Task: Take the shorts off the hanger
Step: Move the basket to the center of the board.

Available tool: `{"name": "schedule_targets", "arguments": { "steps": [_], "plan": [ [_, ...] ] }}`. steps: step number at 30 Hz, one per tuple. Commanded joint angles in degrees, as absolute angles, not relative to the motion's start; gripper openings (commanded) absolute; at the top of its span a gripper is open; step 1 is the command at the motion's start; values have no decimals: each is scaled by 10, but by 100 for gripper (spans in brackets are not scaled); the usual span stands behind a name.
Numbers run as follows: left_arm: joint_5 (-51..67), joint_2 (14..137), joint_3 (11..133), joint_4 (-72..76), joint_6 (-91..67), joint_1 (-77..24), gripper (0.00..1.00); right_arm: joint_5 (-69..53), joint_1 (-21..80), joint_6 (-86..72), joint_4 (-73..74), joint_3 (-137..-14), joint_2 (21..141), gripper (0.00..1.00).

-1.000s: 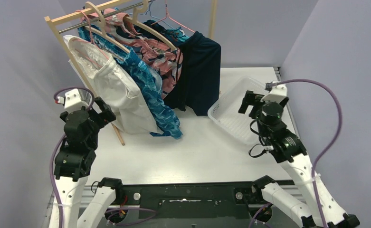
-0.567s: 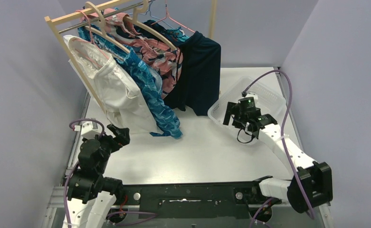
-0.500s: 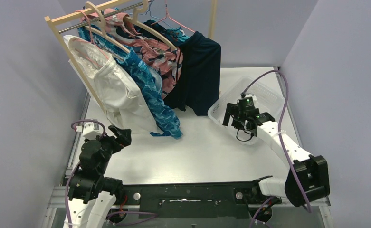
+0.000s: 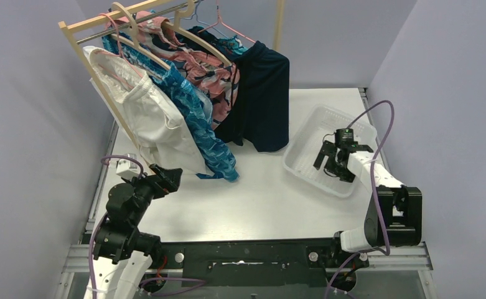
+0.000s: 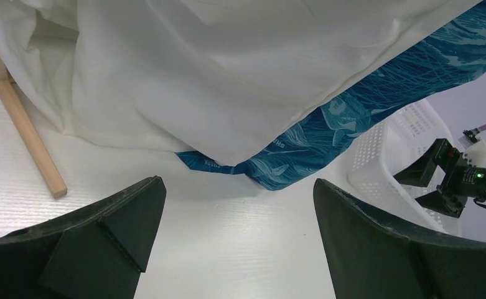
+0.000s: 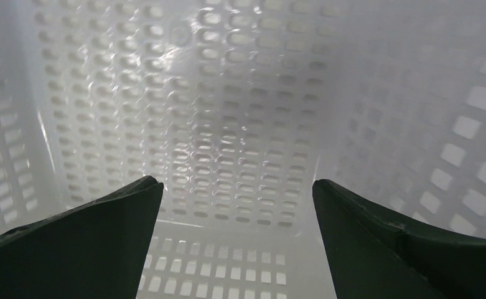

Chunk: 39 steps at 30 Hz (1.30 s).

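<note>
1. Hanging on hangers from a wooden rack (image 4: 97, 23) at upper left of the overhead view: white shorts (image 4: 159, 124) in front, then blue wave-patterned shorts (image 4: 200, 121), pink-and-navy floral shorts (image 4: 212, 75), teal shorts (image 4: 231, 43) barely showing, and dark navy shorts (image 4: 262, 103) at the right end.
2. Left gripper (image 4: 170, 177) raised at lower left, jaws spread wide, gripping nothing, just beside the white hem.
3. Right gripper (image 4: 330, 164) at right of centre, jaws spread wide and empty, down inside a white perforated basket (image 4: 305, 149) on the table (image 4: 259, 199).
4. Standing near the left gripper: the rack's slanted wooden leg (image 5: 32, 140), foot on the table, beside the white cloth.
5. Seen only from the left wrist: white hem overlapping the blue hem, both low over the tabletop, contact hard to tell; basket and right gripper small at the right edge.
6. Seen only from the right wrist: basket mesh floor and walls filling the frame between the dark fingers (image 6: 72, 237).
</note>
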State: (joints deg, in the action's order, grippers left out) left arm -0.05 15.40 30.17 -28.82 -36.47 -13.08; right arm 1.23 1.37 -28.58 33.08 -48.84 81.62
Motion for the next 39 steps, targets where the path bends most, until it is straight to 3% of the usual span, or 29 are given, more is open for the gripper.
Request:
{"name": "schedule_targets", "arguments": {
  "steps": [1, 8, 12, 16, 20, 28, 33, 39],
  "plan": [
    [21, 157, 298, -221, -350, -134, 91, 68, -37, -245, 367, -532, 793, 98],
    [6, 158, 288, -204, -340, -134, 91, -3, -11, -244, 387, -554, 706, 98],
    [4, 166, 288, -203, -340, -134, 91, 140, 71, -322, 443, -547, 622, 98],
    [1, 166, 288, -203, -341, -134, 91, 267, 62, -384, 518, -519, 556, 98],
    [-5, 168, 287, -204, -344, -134, 91, 176, -1, -335, 476, -481, 516, 98],
    [-10, 169, 289, -214, -353, -134, 91, 163, -113, -310, 488, -513, 630, 98],
    [-5, 172, 288, -213, -354, -134, 91, 163, -178, -299, 424, -499, 678, 98],
    [1, 172, 287, -215, -361, -135, 91, 244, -228, -278, 428, -573, 743, 98]
  ]
}}
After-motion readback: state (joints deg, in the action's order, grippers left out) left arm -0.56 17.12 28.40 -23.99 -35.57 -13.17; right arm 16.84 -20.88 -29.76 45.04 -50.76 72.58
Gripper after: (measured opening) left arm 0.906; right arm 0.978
